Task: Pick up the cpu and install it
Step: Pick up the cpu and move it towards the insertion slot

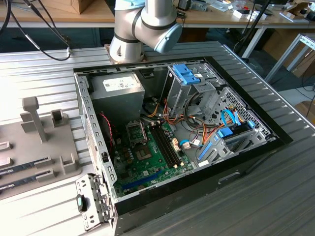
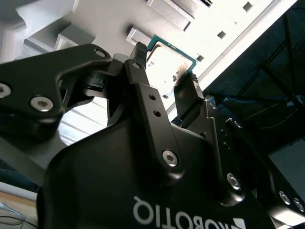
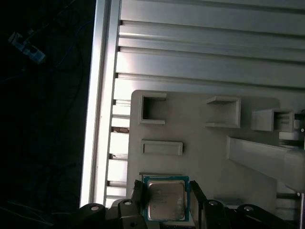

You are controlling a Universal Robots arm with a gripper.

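The cpu [image 3: 166,202] is a small square chip with a silvery top and a green rim. It is held above the pale grey holder plate [image 3: 205,157]. My gripper [image 3: 166,191] has one black finger against each side of the chip, so it is shut on the cpu. In the second wrist view the cpu [image 2: 167,64] shows between the gripper [image 2: 166,62] fingertips [image 2: 139,50]. The chip is lifted off the plate. In the exterior view the black socket frame [image 1: 135,132] sits on the green motherboard [image 1: 147,157].
The open computer case [image 1: 98,162] lies on a ribbed metal table [image 1: 275,196], with the grey power supply [image 1: 118,93], drive cages and cables inside. A grey holder plate [image 1: 44,152] with a tall post lies at the exterior view's left. The arm's elbow [image 1: 147,24] is behind the case.
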